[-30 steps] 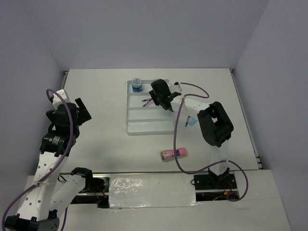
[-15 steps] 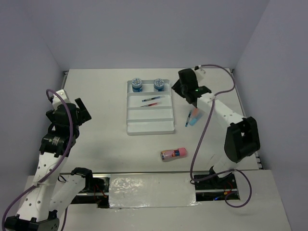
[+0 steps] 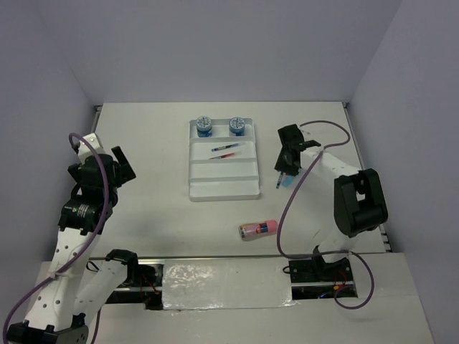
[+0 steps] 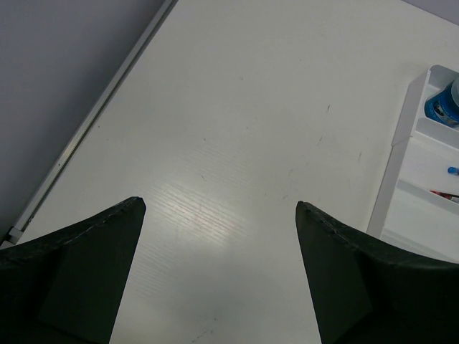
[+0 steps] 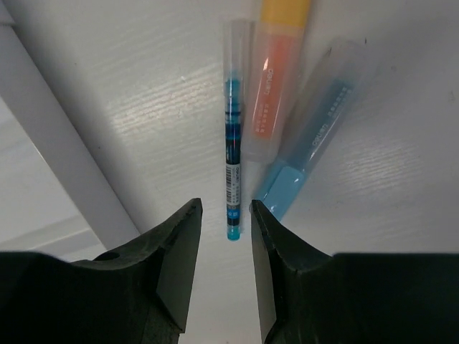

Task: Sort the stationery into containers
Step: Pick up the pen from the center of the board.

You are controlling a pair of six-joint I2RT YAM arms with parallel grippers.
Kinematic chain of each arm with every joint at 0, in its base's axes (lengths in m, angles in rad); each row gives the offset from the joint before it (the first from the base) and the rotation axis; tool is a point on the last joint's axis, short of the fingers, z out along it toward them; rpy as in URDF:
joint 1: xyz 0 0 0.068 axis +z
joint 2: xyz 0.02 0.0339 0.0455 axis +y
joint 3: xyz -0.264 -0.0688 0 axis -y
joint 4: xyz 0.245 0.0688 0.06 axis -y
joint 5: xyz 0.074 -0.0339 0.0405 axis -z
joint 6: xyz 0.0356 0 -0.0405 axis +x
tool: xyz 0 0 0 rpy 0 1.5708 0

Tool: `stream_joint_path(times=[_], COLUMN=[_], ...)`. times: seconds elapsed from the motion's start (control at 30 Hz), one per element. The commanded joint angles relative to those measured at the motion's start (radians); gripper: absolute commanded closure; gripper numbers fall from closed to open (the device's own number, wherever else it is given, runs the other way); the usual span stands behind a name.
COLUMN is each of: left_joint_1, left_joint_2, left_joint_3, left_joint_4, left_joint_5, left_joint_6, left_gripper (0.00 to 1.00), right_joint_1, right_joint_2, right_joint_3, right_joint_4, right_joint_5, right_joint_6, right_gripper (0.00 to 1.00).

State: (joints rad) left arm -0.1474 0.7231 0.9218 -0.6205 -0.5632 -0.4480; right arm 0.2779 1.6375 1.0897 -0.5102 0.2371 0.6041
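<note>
Counter: a white table top (image 3: pixel 143 136) with grey walls at its far, left and right edges; both arms are bolted at the near edge.

Tray: a white rectangular plastic tray (image 3: pixel 222 188) with four long compartments lies toward the far edge, about midway between left and right. Its compartments run left to right.

Left claw (image 4: pixel 219 204): spread wide and holding nothing. It hangs over bare table by the left edge, well apart from the tray.

Right claw (image 5: pixel 226 204): it points down just right of the tray. Its two dark jaws stand a narrow gap apart and grasp nothing, so it is released. The tip of a pen lies under that gap.

Tube: a pink-red tube (image 3: pixel 258 229) lies on its side near the near edge, right of the middle and apart from everything else.

Tubs: two small blue round tubs with patterned white tops (image 3: pixel 204 126) (image 3: pixel 236 125) stand side by side in the tray's farthest compartment.

Markers: an orange marker (image 5: pixel 276 79) and a light-blue marker (image 5: pixel 315 129) lie side by side on the table, between the tray and the right edge.

Loose pen: a thin blue pen (image 5: pixel 231 165) lies just beside the orange marker, on its tray side.

Tray pens: two thin pens, red with some blue (image 3: pixel 226 147), lie in the second compartment from the far edge.
</note>
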Motion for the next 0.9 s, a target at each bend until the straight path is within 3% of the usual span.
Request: stream_joint_path(times=[0.0, 0.23, 0.5, 0.77, 0.87], left_joint_1=[-0.004, -0.004, -0.006, -0.006, -0.006], left_joint_2=[-0.001, -0.004, -0.002, -0.004, 0.001], left_joint_3=[-0.001, -0.003, -0.003, -0.003, -0.001], left_joint_4=[0.031, 0.031, 0.031, 0.033, 0.031], left_joint_5=[0.002, 0.003, 0.005, 0.005, 0.006], left_joint_6=[0.011, 0.012, 0.014, 0.014, 0.014], left_gripper=[0.01, 0.01, 0.01, 0.01, 0.01], right_joint_1=[0.001, -0.005, -0.008, -0.009, 0.015], right_joint_2=[0.021, 0.149, 0.186, 0.217, 0.206], right_joint_3=[-0.001, 0.045, 0.038, 0.096, 0.154], right_joint_4=[0.041, 0.032, 0.082, 0.076, 0.078], right_joint_5=[-0.033, -0.012, -0.047, -0.125, -0.153], right_joint_6=[-0.029, -0.020, -0.027, -0.061, -0.108], right_gripper=[0.59, 0.59, 0.62, 0.95, 1.00])
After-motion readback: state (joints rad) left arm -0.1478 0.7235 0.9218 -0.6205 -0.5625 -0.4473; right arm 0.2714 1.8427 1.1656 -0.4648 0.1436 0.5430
